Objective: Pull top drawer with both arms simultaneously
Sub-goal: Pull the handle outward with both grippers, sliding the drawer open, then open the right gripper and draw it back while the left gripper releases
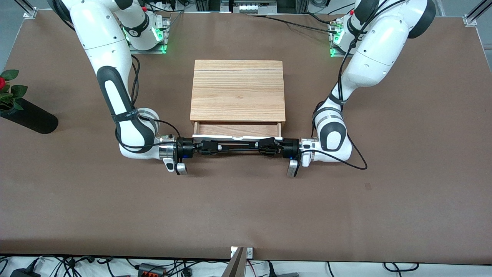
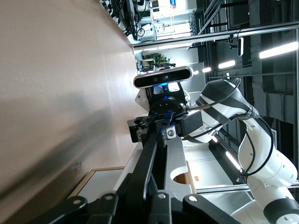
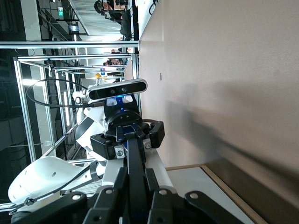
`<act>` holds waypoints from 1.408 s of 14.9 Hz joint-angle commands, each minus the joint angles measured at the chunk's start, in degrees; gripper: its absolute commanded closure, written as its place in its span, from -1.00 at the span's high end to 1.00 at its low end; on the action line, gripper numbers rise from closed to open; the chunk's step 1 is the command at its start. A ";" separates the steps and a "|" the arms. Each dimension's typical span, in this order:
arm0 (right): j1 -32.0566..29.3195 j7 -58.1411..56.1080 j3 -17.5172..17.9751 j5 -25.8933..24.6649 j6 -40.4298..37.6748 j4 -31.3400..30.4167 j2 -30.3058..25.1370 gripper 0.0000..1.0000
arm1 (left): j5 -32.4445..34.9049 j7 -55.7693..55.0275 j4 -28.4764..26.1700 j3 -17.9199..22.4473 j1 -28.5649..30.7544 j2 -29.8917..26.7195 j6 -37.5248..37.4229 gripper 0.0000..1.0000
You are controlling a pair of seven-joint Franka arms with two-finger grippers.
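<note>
The top drawer [image 1: 237, 129] of the wood-topped cabinet [image 1: 238, 90] stands pulled out a little, showing a strip of light wood floor above its white front panel [image 1: 237, 137]. Its long black bar handle [image 1: 236, 146] runs along the front. My right gripper [image 1: 205, 147] is shut on the handle's end toward the right arm's side. My left gripper [image 1: 269, 147] is shut on the handle's other end. In the left wrist view the bar [image 2: 148, 161] runs between my left gripper's fingers [image 2: 164, 205] to the right gripper. In the right wrist view the bar [image 3: 135, 163] does the same.
A black vase with a red rose [image 1: 23, 111] lies at the right arm's end of the table. The brown table [image 1: 246, 207] stretches wide on the camera's side of the cabinet. Cables trail by both wrists.
</note>
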 commanded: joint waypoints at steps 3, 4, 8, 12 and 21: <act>3.19 4.85 0.56 3.84 9.84 3.90 -1.33 0.99 | -3.25 4.69 3.41 -0.37 -3.11 4.86 11.57 -0.70; 3.37 4.76 0.47 3.49 9.84 3.90 -1.42 1.00 | -3.25 5.57 3.41 -0.37 -3.11 5.13 11.57 -0.70; 2.67 5.02 -0.75 -5.54 9.84 3.99 -3.34 1.00 | -3.25 6.37 3.76 -0.28 -2.76 5.13 12.09 -0.67; 3.54 11.86 -2.77 -16.77 9.84 4.77 -6.25 1.00 | -3.08 7.24 4.55 -0.02 -2.50 5.13 12.36 1.00; 2.93 14.34 -10.94 -50.18 9.41 6.09 -13.45 1.00 | -2.73 1.80 9.21 1.48 -1.70 3.72 11.92 1.00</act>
